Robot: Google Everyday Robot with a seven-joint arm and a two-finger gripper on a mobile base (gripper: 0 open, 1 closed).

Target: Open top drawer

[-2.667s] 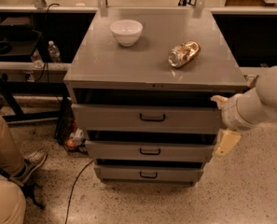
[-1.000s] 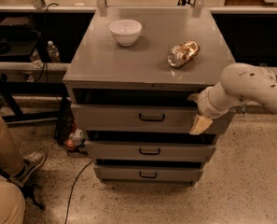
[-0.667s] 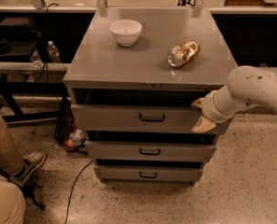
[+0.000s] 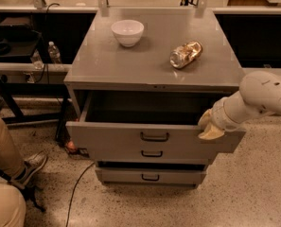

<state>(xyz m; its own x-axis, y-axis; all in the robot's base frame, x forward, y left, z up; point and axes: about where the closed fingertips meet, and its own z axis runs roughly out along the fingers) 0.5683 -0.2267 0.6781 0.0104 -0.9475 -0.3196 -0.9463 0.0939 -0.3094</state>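
Note:
The top drawer (image 4: 116, 137) is the widest grey front panel with a small dark pull handle (image 4: 154, 137). It stands pulled out from the cabinet, and its dark inside shows behind the panel. My gripper (image 4: 209, 126) sits at the right end of the drawer's front panel, at its top edge, on a white arm that comes in from the right. Two shorter drawers (image 4: 151, 153) (image 4: 150, 177) sit below, less far out.
A white bowl (image 4: 127, 32) and a crumpled gold can (image 4: 185, 54) lie on the cabinet top (image 4: 107, 65). A person's leg and shoe (image 4: 31, 165) are at the lower left. A cable (image 4: 76, 188) runs on the floor. Shelving with bottles stands at left.
The top drawer has slid out toward the camera and now shows its open inside. My gripper has moved with its right end, down and forward.

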